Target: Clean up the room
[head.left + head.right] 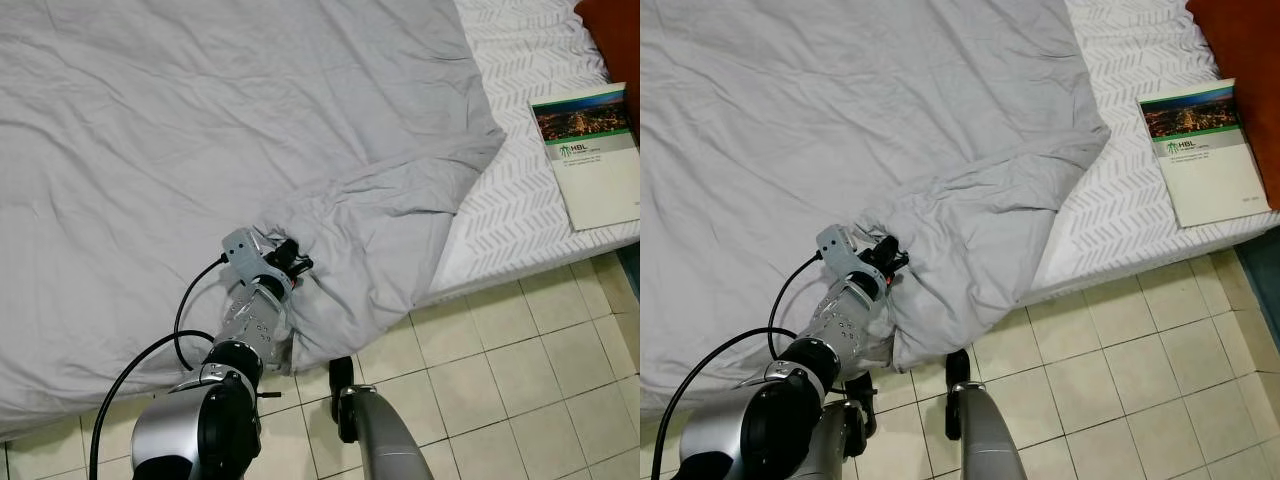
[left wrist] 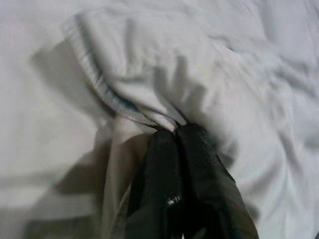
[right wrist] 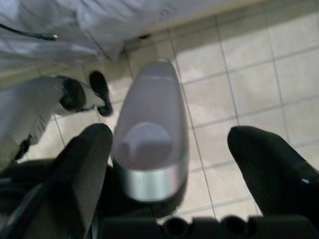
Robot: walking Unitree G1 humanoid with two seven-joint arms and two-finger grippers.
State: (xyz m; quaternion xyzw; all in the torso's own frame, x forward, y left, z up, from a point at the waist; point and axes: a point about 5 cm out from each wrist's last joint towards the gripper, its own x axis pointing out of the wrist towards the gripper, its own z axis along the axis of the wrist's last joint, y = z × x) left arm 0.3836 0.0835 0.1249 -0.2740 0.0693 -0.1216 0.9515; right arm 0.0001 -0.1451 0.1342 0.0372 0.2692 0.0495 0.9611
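A grey duvet (image 1: 230, 130) covers most of the bed, with a rumpled corner hanging over the near edge. My left gripper (image 1: 296, 262) sits at that bunched fold, shut on a pinch of the duvet (image 2: 149, 107); its two black fingers (image 2: 189, 164) press together on the hem. My right gripper (image 3: 169, 149) hangs low over the tiled floor, its fingers (image 3: 82, 159) spread wide apart and holding nothing.
A white patterned sheet (image 1: 530, 200) is bare on the bed's right side, with a booklet (image 1: 590, 150) lying on it and an orange cushion (image 1: 612, 30) at the far corner. Beige tiled floor (image 1: 520, 380) runs along the bed's near edge. My own leg (image 3: 149, 144) is below the right gripper.
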